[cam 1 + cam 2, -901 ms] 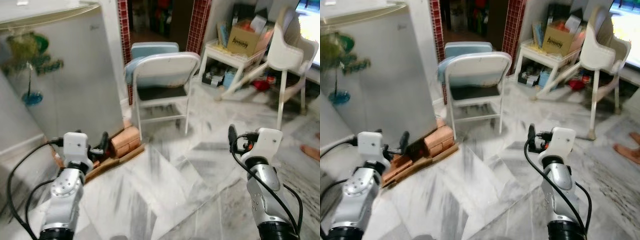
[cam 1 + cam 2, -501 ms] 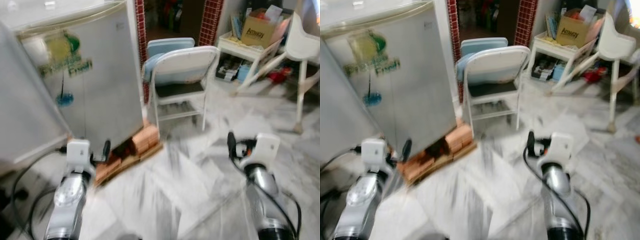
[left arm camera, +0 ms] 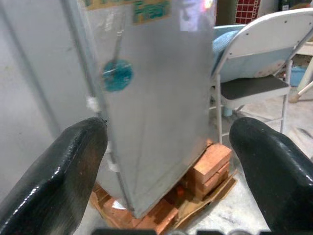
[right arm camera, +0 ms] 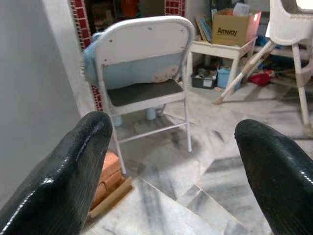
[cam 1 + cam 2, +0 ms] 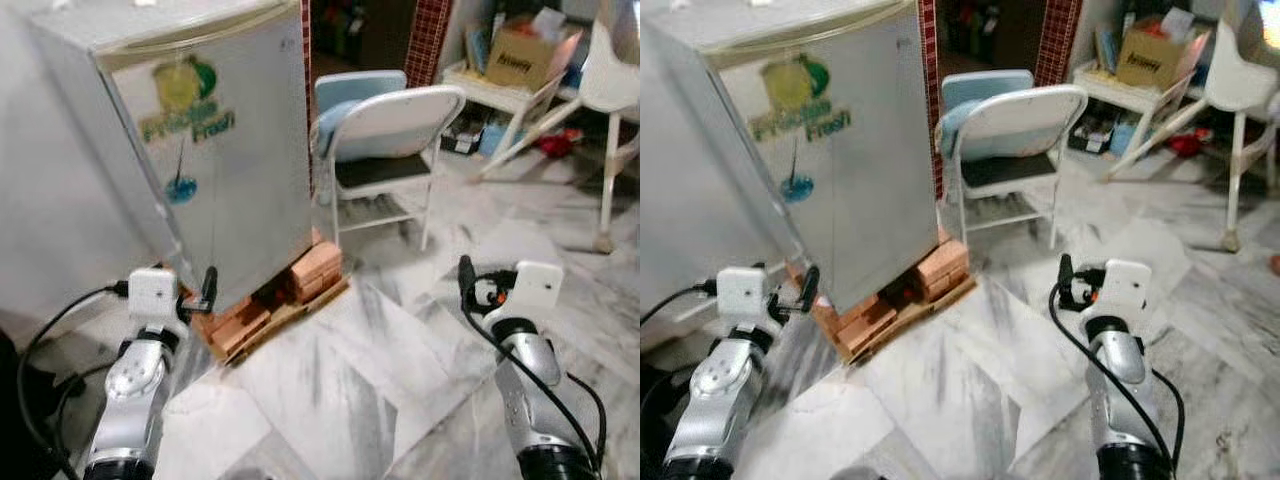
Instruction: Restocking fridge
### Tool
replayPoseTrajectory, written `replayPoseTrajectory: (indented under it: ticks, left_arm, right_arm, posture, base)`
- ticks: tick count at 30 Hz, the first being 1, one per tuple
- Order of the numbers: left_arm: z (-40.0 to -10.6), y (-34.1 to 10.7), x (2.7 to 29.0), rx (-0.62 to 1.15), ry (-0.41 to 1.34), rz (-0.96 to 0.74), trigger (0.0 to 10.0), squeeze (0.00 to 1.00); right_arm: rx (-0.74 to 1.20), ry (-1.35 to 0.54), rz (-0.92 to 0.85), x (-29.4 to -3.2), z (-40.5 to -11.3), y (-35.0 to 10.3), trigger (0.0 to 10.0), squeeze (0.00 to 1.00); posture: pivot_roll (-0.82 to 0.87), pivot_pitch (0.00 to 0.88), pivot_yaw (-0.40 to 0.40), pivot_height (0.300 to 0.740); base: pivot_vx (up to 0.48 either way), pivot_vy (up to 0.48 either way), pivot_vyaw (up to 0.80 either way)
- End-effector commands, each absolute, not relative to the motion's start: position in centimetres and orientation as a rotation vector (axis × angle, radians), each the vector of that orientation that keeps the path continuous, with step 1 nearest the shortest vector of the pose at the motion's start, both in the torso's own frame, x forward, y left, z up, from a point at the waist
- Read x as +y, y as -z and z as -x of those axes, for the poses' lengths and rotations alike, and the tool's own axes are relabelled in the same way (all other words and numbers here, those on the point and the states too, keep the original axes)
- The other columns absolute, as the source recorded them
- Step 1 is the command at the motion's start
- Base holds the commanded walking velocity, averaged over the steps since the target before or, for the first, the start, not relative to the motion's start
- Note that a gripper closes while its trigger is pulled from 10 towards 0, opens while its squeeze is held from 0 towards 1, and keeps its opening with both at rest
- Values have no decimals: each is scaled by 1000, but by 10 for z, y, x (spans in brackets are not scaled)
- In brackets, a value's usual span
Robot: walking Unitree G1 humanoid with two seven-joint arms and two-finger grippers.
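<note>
Here, the left gripper (image 3: 166, 147) is raised with its two black fingers spread wide and nothing between them, near the lower corner of a small silver fridge (image 5: 215, 150). The right gripper (image 4: 171, 161) is likewise wide and empty over the white marble floor (image 5: 380, 360). The closed fridge stands on red bricks (image 5: 300, 280) laid on a wooden board. Just beside it is a white folding chair (image 5: 390, 140), with a cardboard box (image 5: 518, 55) on a white shelf unit and a white high chair (image 5: 610, 90) beyond.
</note>
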State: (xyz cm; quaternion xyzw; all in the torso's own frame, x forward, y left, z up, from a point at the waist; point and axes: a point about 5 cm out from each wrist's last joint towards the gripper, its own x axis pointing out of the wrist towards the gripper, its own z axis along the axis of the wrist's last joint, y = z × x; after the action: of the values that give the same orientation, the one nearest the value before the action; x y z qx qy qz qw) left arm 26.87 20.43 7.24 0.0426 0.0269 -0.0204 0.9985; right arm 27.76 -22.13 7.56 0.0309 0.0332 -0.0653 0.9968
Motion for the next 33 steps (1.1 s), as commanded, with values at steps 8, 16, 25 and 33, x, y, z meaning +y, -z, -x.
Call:
replayPoseTrajectory:
  ticks: [8, 16, 25, 33]
  left_arm:
    - [-268, -73, 206, 57, 39, -119, 10000, 0]
    - [-267, -73, 203, 48, 59, -116, 10000, 0]
    - [-268, -74, 199, 41, 77, -101, 10000, 0]
    - [-268, -73, 199, 47, 70, -85, 10000, 0]
  right_arm:
    - [45, 106, -73, -213, -283, -82, 10000, 0]
    - [43, 103, -71, -213, -284, -82, 10000, 0]
    - [46, 97, -69, -212, -284, -82, 10000, 0]
    - [42, 92, -63, -212, -285, -83, 10000, 0]
  posture:
    - [15, 0, -7, 740]
    - [13, 0, -7, 740]
    - [16, 0, -10, 740]
    - [17, 0, -13, 740]
  base:
    - [123, 408, -56]
    - [339, 339, -463]
    - [348, 330, -689]
    - [316, 360, -142]
